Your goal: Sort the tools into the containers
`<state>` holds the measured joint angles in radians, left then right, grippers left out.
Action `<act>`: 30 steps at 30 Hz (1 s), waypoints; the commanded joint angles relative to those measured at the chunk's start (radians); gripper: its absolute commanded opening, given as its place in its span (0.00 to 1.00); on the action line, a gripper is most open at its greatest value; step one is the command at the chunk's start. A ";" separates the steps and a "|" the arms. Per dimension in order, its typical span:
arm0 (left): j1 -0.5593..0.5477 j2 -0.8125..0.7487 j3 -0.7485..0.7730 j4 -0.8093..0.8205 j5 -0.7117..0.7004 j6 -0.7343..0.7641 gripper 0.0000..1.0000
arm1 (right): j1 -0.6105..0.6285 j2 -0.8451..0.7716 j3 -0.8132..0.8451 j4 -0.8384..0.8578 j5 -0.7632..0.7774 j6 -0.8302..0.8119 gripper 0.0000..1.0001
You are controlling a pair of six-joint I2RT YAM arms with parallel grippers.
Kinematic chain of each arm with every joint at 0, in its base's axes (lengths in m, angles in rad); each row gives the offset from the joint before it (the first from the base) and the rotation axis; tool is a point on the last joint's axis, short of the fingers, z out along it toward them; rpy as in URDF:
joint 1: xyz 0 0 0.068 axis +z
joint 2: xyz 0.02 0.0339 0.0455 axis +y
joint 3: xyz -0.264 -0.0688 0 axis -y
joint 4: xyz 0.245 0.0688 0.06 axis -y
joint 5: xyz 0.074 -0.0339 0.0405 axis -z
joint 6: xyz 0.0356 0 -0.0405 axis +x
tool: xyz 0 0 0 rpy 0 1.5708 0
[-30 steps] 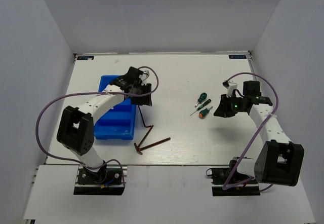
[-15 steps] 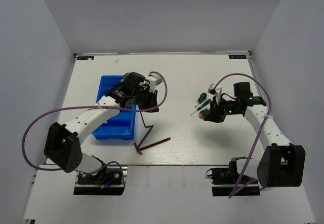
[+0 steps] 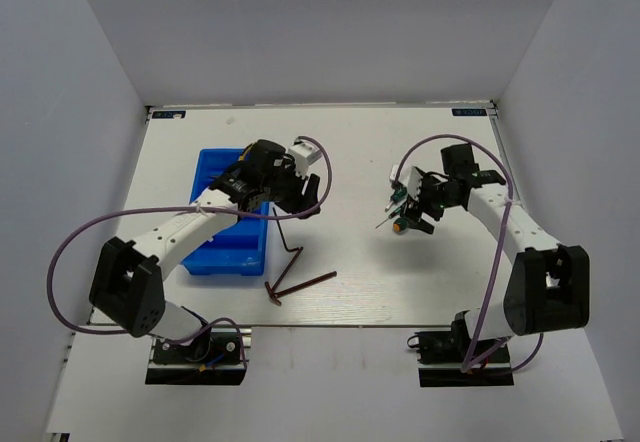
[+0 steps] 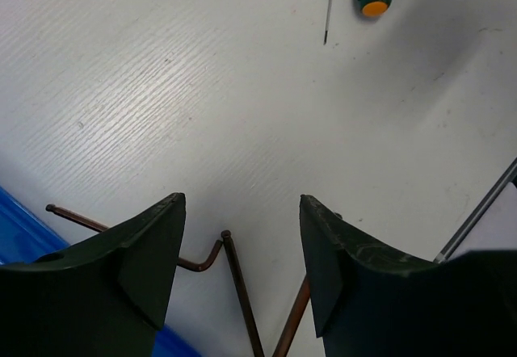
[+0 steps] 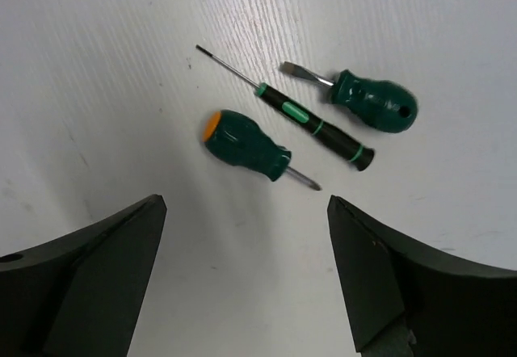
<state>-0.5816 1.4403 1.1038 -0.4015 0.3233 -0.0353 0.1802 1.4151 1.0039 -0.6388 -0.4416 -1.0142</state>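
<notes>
**A:** Where are the screwdrivers?

**B:** All three lie close together on the white table [image 3: 360,152], right of centre. In the right wrist view, the stubby screwdriver with the orange end cap [image 5: 242,144] lies nearest the fingers. The slim black-and-green screwdriver [image 5: 311,123] lies just beyond it. The other short green screwdriver [image 5: 373,98] lies on the far side, just beside the slim one's handle. I cannot tell whether any of them touch.

**A:** And the hex keys?

**B:** The hex keys [image 3: 305,282] lie near the front middle of the table, just right of the blue bin [image 3: 225,262]. The left wrist view shows three thin brown bars. One has its bend beside the bin's edge, and the other two run together toward the bottom of that view.

**A:** What is in the bin?

**B:** The left arm crosses over it, so I cannot tell.

**A:** The right gripper?

**B:** The right gripper [image 3: 412,212] hangs over the screwdrivers. Its fingers are spread wide with nothing between them, and only bare table shows in the gap.

**A:** And the left gripper?

**B:** The left gripper [image 4: 240,212] is off the bin's right side, above the hex keys. Its fingers are also wide apart and grip nothing. The end of one key shows in the gap, lying on the table below.
</notes>
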 commanded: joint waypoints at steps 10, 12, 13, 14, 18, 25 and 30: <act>0.008 -0.122 -0.027 0.058 0.063 0.055 0.69 | -0.041 0.249 0.216 -0.446 -0.146 -0.788 0.57; 0.008 -0.144 -0.047 0.070 0.063 0.055 0.71 | -0.038 0.258 0.202 -0.417 -0.158 -0.790 0.57; 0.008 -0.156 -0.047 0.070 0.054 0.055 0.71 | -0.036 0.272 0.200 -0.411 -0.158 -0.799 0.57; 0.008 -0.156 -0.047 0.070 0.045 0.055 0.71 | -0.038 0.274 0.194 -0.406 -0.161 -0.797 0.57; 0.008 -0.156 -0.047 0.049 0.019 0.055 0.71 | -0.035 0.297 0.167 -0.357 -0.146 -0.811 0.57; 0.008 -0.156 -0.047 0.049 0.019 0.055 0.71 | -0.033 0.312 0.101 -0.213 -0.114 -0.773 0.57; 0.008 -0.156 -0.047 0.049 0.019 0.055 0.71 | -0.033 0.328 0.101 -0.183 -0.111 -0.768 0.58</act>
<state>-0.5755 1.3048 1.0660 -0.3580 0.3470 0.0113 0.1455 1.7329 1.1091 -0.8604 -0.5446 -1.7802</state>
